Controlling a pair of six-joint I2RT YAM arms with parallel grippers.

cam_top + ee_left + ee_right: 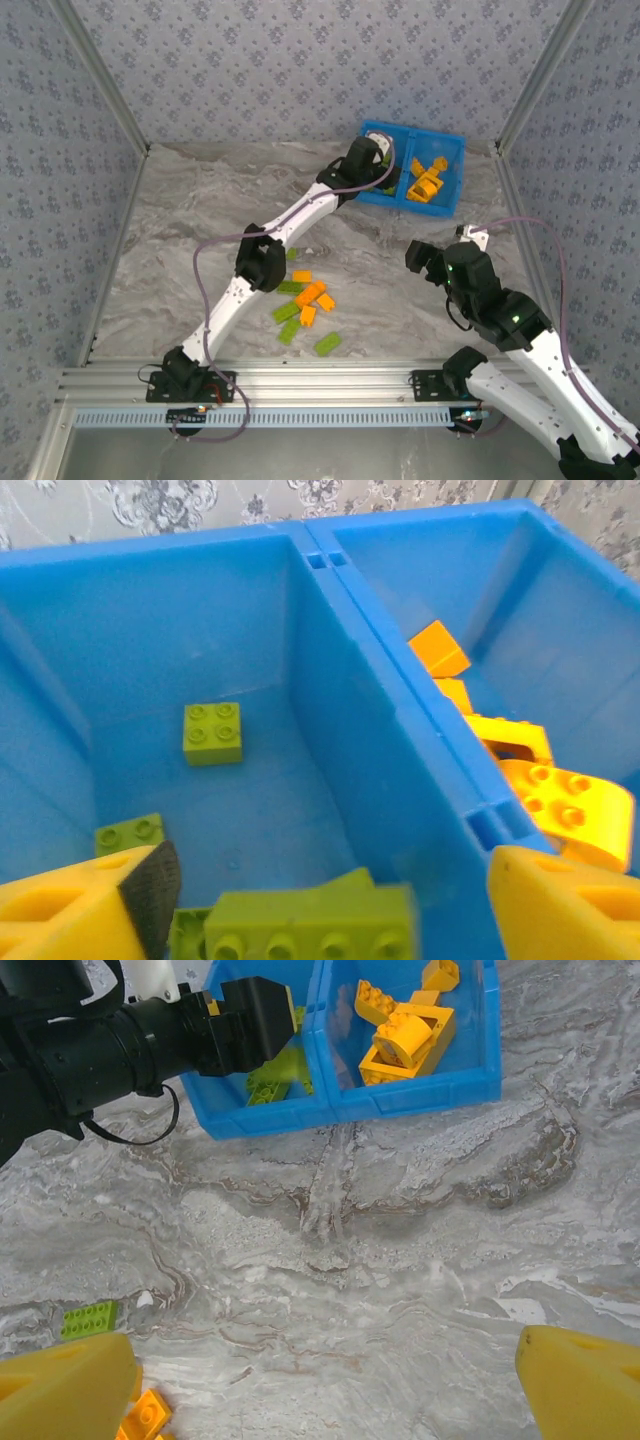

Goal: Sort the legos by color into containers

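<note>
Where the glossy blue tray (340, 670) splits at its ridge, studded lime bricks (212, 733) lie left and orange ones (565, 800) right; loose bricks (305, 300) (both colours) dot the veined marble table (200, 220); left gripper (325, 885) spread around a blurred long lime brick (310, 920), clear of its right finger; right gripper (325, 1370) wide, empty.

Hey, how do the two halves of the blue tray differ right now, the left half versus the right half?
The left half holds lime green bricks, while the right half holds orange pieces. Some green bricks lie apart on the left half's floor, whereas the right half's orange pieces are heaped against each other. Both halves are bright blue, open-topped and share one divider.
</note>
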